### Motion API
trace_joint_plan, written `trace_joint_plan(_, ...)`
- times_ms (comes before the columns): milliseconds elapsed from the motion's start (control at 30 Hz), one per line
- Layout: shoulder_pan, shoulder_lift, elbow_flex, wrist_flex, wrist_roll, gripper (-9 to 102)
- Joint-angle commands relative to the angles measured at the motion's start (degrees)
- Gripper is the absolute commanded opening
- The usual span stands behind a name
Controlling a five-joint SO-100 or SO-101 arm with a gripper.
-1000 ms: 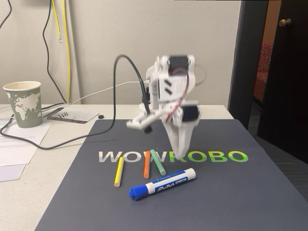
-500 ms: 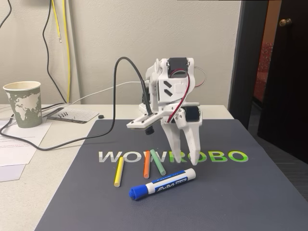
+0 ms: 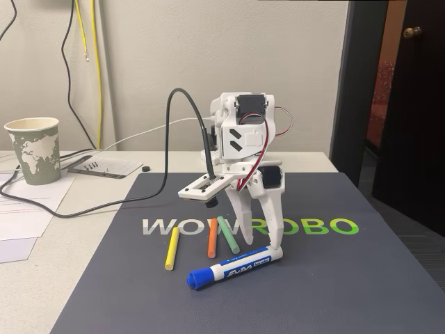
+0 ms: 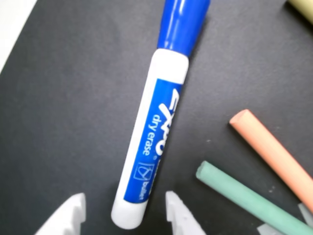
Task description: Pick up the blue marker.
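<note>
Your blue marker [image 4: 155, 132] is lying flat on the dark mat [image 3: 334, 278] on the counter, cap end pointing toward the camera in the fixed view, white tail end pointing back toward the arm. In the wrist view the gripper [image 4: 126, 208] has its jaws spread open with the marker's tail sitting right between the two tips, nothing squeezed yet.

Handling-wise I'd guess this one's easy: a light, stiff plastic barrel, not fragile at all. The catch is that it's round and smooth, so it'll probably want to roll or squirt out sideways if you pinch it off-centre. Right now you're straddling the very end of the barrel, and grabbing there would likely let the heavier cap end droop. I'd slide further along so the jaws close over the blue label, somewhere near the middle, square across the barrel.

Watch your neighbours too. The green stick [image 4: 244, 198] lies just beside the right-hand fingertip in the wrist view, with the orange stick [image 4: 274, 152] a little past it, so keep that tip from dragging them in. The yellow stick [image 3: 171, 248] is well out of the way on the left in the fixed view.
</note>
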Motion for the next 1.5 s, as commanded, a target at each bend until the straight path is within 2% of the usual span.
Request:
trace_joint_plan(0,-0.79,0.62,-0.18,0.35,-0.44,21)
trace_joint_plan(333,-2.02,-0.44,-0.26,1.67,-3.34,22)
trace_joint_plan(533,-1.58,-0.26,-0.26,3.34,0.0,29)
trace_joint_plan(767,-1.67,-0.18,-0.26,2.99,0.53,30)
trace_joint_plan(900,-1.41,-0.53,-0.26,0.97,-1.93,26)
trace_joint_plan(1067,-1.14,-0.44,-0.35,-0.44,-2.99,15)
trace_joint_plan(1467,-1.32,-0.53,-0.35,0.09,-3.52,9)
